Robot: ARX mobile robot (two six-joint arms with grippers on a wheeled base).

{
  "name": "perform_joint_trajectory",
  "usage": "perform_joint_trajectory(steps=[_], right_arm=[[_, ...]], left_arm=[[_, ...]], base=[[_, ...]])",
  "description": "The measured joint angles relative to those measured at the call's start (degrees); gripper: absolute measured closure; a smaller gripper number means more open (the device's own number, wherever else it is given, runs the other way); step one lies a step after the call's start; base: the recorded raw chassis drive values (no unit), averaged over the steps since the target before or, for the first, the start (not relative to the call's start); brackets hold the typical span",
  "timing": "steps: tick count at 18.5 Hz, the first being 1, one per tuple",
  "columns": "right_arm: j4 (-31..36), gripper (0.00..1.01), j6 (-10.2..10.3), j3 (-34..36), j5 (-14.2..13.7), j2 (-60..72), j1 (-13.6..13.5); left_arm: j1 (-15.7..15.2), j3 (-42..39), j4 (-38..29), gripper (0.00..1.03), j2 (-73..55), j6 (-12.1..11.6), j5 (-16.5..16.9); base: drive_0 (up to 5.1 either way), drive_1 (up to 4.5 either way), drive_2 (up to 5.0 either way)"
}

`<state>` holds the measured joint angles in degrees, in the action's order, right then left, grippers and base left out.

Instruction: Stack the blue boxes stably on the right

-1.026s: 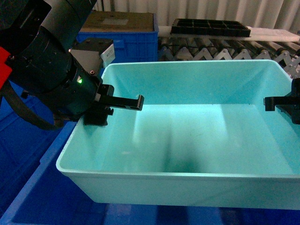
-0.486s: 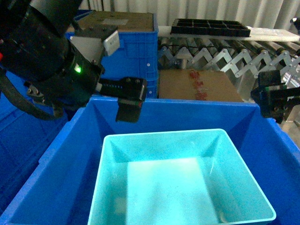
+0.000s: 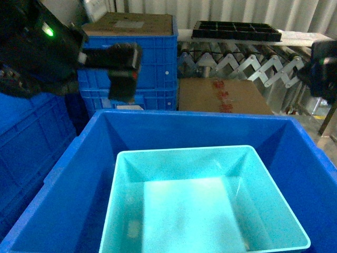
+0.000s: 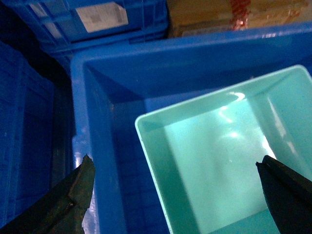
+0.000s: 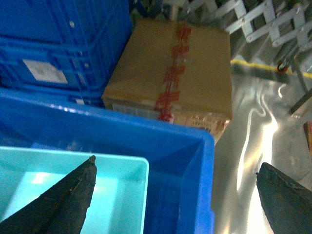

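Inspector: Describe the item.

Operator: A smooth, light turquoise plastic tub (image 3: 195,211), rectangular, shallow, tapered walls, flat out-turned rim, no lid. It sits inside the large dark-blue plastic crate (image 3: 79,174), toward its right side.

Inspector: Your end effectors?

Operator: My left end effector (image 4: 178,195) hangs above the tub, fingers spread wide, holding nothing. My right end effector (image 5: 175,195) is likewise released, above the crate's far right corner.

Inspector: Any markings?

Operator: A white label (image 4: 101,16) on the ribbed blue crate (image 3: 152,58) behind; text unreadable. Red printed tape on the brown cardboard box (image 5: 170,73); illegible.
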<state>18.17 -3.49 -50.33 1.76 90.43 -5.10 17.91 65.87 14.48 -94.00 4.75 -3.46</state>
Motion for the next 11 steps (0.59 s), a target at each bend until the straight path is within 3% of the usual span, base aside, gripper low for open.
perform_joint_trajectory(steps=[5, 11], right_arm=[[-2.2, 0.03, 0.0, -3.7, 2.6, -6.8, 1.5], [-8.0, 0.03, 0.5, -4.9, 4.1, -16.5, 3.1]], left_arm=[[-3.3, 0.1, 1.0, 0.05, 8.0, 1.2, 1.8], [-2.7, -0.5, 3.9, 0.05, 20.6, 2.9, -1.4]], base=[[0.0, 0.0, 0.0], [0.0, 0.0, 0.0]])
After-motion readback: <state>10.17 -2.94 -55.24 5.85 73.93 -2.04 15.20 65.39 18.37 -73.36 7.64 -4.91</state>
